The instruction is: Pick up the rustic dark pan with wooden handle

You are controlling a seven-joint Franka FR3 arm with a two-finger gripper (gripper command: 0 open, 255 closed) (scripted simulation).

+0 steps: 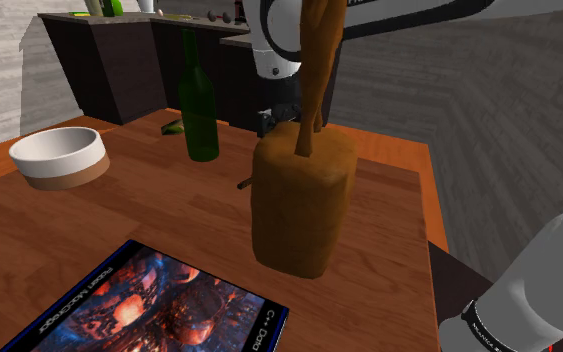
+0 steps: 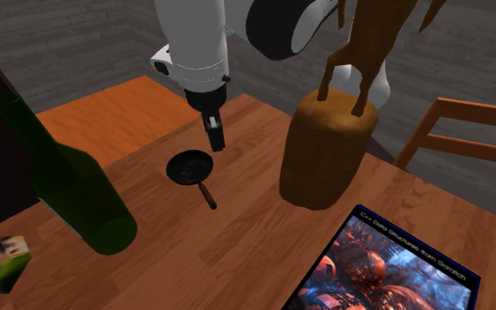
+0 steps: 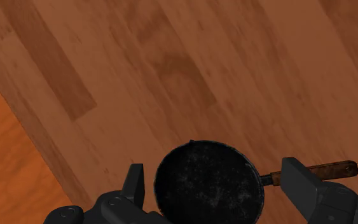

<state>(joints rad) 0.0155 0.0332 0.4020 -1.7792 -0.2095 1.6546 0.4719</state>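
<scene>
The step in hand looks like the approach. The gripper [image 2: 216, 136] hangs over the pan [image 2: 190, 167] and has no hold of anything. The pan lies flat on the table [image 2: 237, 255]. In the second exterior view it is between the bottle [image 2: 78, 198] on the left and the brown block [image 2: 325, 150] on the right, apart from both. A book [image 2: 387, 264] lies nearer, to the right.

Looking along the hand, the jaws stand wide open. The pan's round bowl sits between the fingers [image 3: 135, 181], with a sliver of table showing on each side, so nothing touches it. The handle [image 3: 317, 170] runs out sideways past the other finger.

To my eye, the next move is sideways and down toward the handle, with the hand tilting. The bowl takes up most of the opening, so a straight descent would leave little room for drift. A small sideways error would land a finger on the rim. If the hold on the handle is poor, the bowl may make the pan tip.

The wrist view gives the jaw spacing and how well the pan is centred. The second exterior view cannot, because the fingers line up one behind the other there. That view instead shows the gap between the fingertips and the pan, and what stands nearby. In the shoulder view the block stands in front of the pan and hides nearly all of it. A white bowl [image 1: 57, 155] shows far off on the left.
</scene>
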